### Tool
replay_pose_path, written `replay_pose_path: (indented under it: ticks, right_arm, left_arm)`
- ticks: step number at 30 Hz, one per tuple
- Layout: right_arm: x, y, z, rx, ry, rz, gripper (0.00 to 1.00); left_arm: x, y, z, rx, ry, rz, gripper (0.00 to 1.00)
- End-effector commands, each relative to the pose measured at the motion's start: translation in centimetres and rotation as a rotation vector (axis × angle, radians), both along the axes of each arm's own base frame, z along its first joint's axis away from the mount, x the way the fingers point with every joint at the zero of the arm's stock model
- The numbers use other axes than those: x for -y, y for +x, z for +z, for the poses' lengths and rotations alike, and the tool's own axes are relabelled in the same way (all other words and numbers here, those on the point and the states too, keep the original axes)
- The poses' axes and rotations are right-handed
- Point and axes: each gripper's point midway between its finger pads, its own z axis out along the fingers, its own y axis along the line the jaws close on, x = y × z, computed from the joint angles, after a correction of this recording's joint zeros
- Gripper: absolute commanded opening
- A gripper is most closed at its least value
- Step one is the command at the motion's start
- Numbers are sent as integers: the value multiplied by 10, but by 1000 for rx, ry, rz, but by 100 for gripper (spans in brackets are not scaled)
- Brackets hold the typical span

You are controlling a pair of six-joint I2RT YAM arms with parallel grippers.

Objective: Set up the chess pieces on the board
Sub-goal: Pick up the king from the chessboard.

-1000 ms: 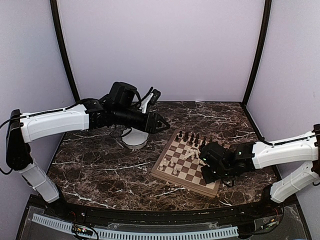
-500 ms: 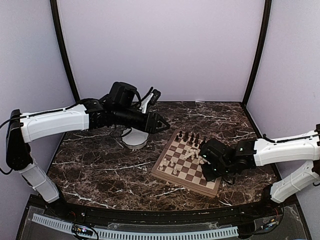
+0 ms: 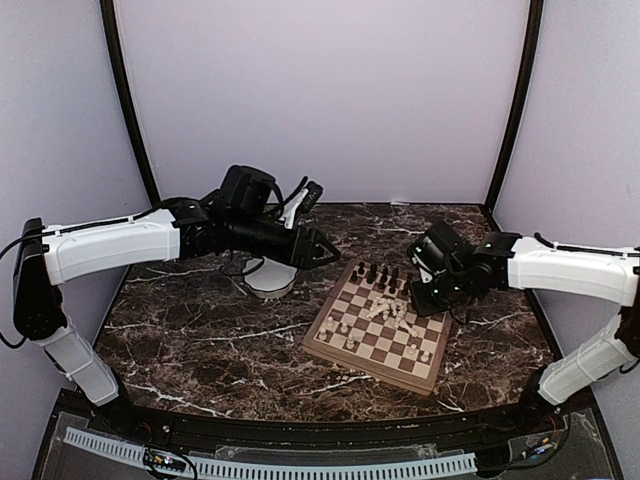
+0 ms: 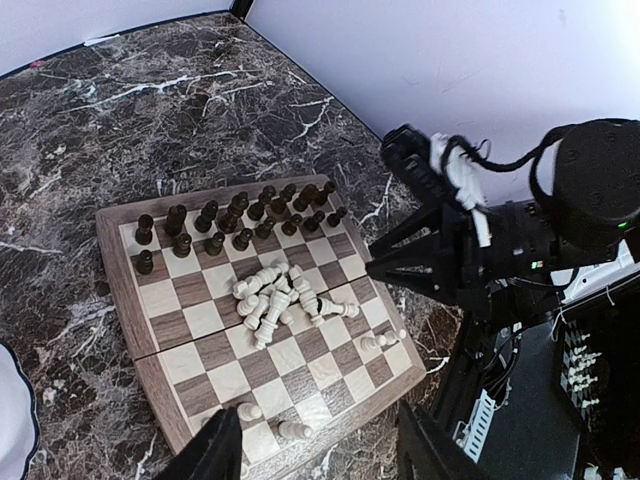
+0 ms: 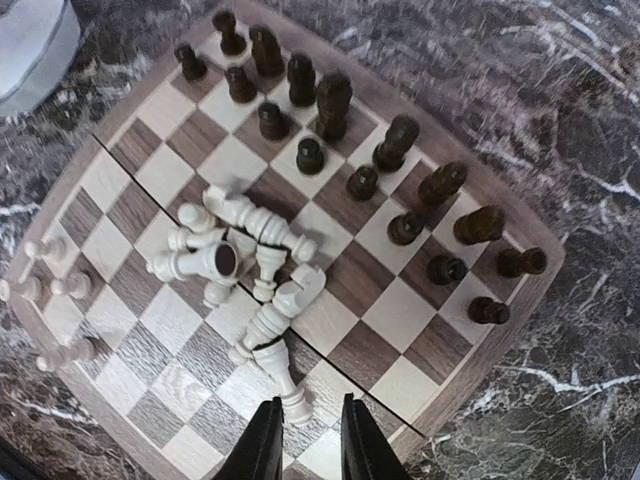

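On the dark marble desk (image 3: 200, 350) the board (image 5: 400, 305) lies at an angle, one corner toward the arms. Along its near edge a few pale pawns (image 5: 62, 286) stand upright, apparently the start of the pale side's rows. In the middle of the board the other pale pieces (image 5: 250, 265) lie tipped over in a loose heap, touching and crossing one another, so each has yet to be lifted out and stood on its square. Beyond the heap the dark pieces (image 5: 333, 100) stand in two rows along the far edge, which looks like that side done.

The right claw (image 5: 303, 440) hangs above the board's right corner, its fingertips a narrow gap apart with nothing between them, probably set that close to suit such small pieces. Farther back and to the left, the left claw (image 4: 320, 450) hovers over the white bowl (image 3: 272, 285), about half open and empty, seemingly parked out of the way with its camera looking down at the board.
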Motion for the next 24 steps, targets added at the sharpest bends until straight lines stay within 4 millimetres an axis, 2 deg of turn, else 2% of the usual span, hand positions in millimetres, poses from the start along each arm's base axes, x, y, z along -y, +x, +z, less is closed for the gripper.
replay_pose_path:
  ticks: [1, 6, 19, 21, 24]
  right_arm:
    - [-6, -22, -42, -181, -77, 139, 24]
    - [-14, -23, -58, -228, -90, 187, 26]
    - [-13, -24, -84, -300, -154, 195, 24]
    - [-13, -25, -86, -302, -159, 198, 22]
    - [-13, -25, -84, -304, -158, 201, 12]
  left_arm:
    - [2, -2, 9, 8, -12, -16, 55]
    - [-1, -3, 6, 7, 1, -18, 55]
    - [-4, -4, 3, 6, 10, -13, 55]
    - [-4, -4, 3, 5, 10, -14, 55]
    - [-3, -5, 3, 4, 8, -17, 55]
